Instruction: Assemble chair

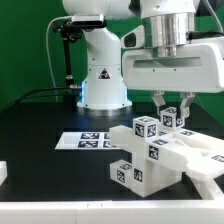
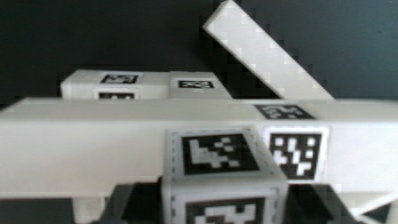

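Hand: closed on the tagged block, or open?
Closed on it: the hand has a finger on each side of the tagged block.

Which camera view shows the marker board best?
The exterior view. There the marker board lies flat on the dark table, with its tags visible, beside the white chair parts. In the wrist view I cannot identify it; chair parts fill that picture.

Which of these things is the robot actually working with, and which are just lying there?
Part of the job:
- chair pieces, white tagged blocks
- the hand, at a tagged block

Just there:
- marker board, flat on the table
- white object at the exterior view's left edge
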Controlling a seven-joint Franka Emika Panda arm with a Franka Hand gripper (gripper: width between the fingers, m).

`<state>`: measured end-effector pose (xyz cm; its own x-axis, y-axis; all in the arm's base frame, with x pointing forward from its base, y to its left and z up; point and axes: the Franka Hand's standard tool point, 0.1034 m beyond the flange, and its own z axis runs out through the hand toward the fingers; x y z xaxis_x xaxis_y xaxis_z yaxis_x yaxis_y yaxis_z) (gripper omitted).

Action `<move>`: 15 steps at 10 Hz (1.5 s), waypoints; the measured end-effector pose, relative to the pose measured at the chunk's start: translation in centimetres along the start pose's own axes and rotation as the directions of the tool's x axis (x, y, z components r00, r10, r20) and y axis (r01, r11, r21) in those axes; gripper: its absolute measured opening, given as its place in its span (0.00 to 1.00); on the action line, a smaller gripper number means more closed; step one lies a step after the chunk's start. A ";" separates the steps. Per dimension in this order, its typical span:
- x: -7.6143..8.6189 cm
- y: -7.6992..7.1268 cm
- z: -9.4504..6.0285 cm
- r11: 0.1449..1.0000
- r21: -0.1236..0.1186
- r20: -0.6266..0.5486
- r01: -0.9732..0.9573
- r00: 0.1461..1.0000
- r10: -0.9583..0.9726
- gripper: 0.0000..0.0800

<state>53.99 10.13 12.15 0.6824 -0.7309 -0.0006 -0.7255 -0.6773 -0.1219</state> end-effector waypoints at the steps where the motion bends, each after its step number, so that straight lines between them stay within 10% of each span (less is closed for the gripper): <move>1: 0.0 0.0 0.0 1.000 0.001 0.001 0.017 1.000 -0.017 0.44; 3: 0.3 -0.2 -0.2 0.988 0.005 -0.001 0.155 0.988 -0.155 0.77; 9: 0.2 -0.4 0.0 0.667 -0.004 -0.002 0.745 0.667 -0.745 0.81; 10: 0.4 -0.3 0.3 0.508 -0.025 0.001 0.861 0.508 -0.861 0.81; 12: 0.4 -0.3 0.6 0.524 -0.027 -0.006 0.851 0.524 -0.851 0.81; 15: 0.4 -0.3 0.7 0.594 -0.025 -0.008 0.804 0.594 -0.805 0.36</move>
<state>54.53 10.09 11.51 0.9882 0.1106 0.1056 0.1161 -0.9921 -0.0479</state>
